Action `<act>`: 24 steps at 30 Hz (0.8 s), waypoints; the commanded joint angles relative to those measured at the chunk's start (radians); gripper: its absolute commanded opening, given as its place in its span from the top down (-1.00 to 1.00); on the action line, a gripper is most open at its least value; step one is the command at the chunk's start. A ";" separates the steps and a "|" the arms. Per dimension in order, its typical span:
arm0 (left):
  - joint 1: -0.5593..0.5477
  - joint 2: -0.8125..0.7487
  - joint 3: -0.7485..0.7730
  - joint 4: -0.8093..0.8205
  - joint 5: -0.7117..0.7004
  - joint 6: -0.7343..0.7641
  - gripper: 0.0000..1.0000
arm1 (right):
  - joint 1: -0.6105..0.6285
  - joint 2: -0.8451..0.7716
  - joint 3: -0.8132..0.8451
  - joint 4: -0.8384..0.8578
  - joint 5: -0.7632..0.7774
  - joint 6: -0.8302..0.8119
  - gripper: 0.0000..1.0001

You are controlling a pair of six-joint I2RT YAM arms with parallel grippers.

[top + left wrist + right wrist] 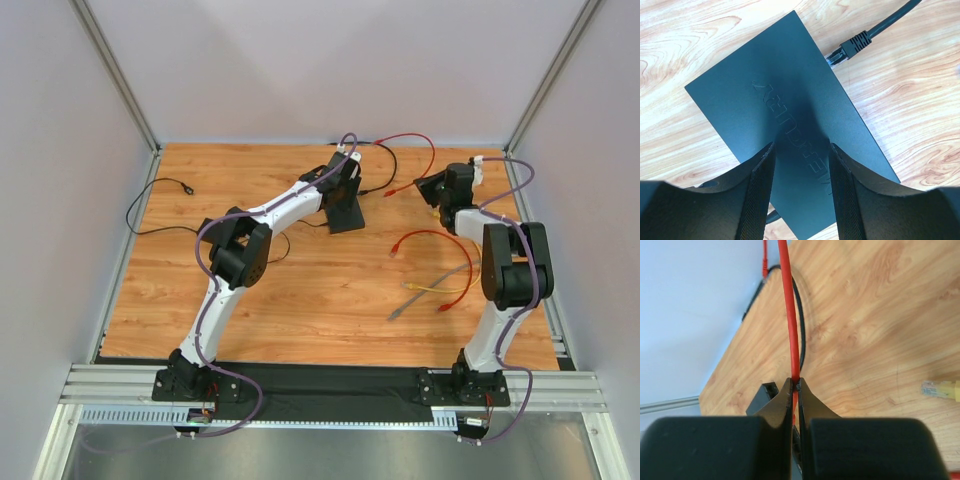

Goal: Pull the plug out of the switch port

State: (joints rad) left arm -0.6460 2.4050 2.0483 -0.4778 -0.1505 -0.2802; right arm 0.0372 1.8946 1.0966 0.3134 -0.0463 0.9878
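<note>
Switch (790, 115) lies under your left claw (801, 147), fingers apart. Right claw (795, 382) clamps the red cable (788, 315), and the red plug (390, 191) looks out. A black plug (855, 44) sits in a port.

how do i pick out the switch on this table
On the wooden table, look at the far middle, beneath the open left gripper. The switch is the flat matte-black box there with a black plug in one side; its neighbours are only thin cables.

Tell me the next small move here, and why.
Probably open the right gripper, now shut on the red cable, to free it for the black plug: that plug is still seated in the switch, which lies under the open left gripper.
</note>
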 commanded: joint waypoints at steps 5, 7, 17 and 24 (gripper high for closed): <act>0.005 0.025 -0.036 -0.104 0.055 0.003 -0.09 | -0.013 -0.065 -0.004 0.110 -0.047 -0.041 1.00; 0.005 0.026 -0.037 -0.104 0.055 0.003 -0.09 | -0.014 -0.084 -0.020 0.110 -0.040 -0.043 1.00; 0.005 0.026 -0.039 -0.104 0.058 0.004 -0.09 | -0.068 -0.250 -0.128 0.145 -0.049 -0.003 1.00; 0.006 0.026 -0.037 -0.101 0.060 0.004 -0.09 | -0.106 -0.415 -0.193 -0.009 0.006 0.035 1.00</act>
State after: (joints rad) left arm -0.6415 2.4046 2.0483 -0.4778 -0.1375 -0.2802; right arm -0.0555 1.5845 0.9379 0.3542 -0.0887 1.0019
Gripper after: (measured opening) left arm 0.545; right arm 0.014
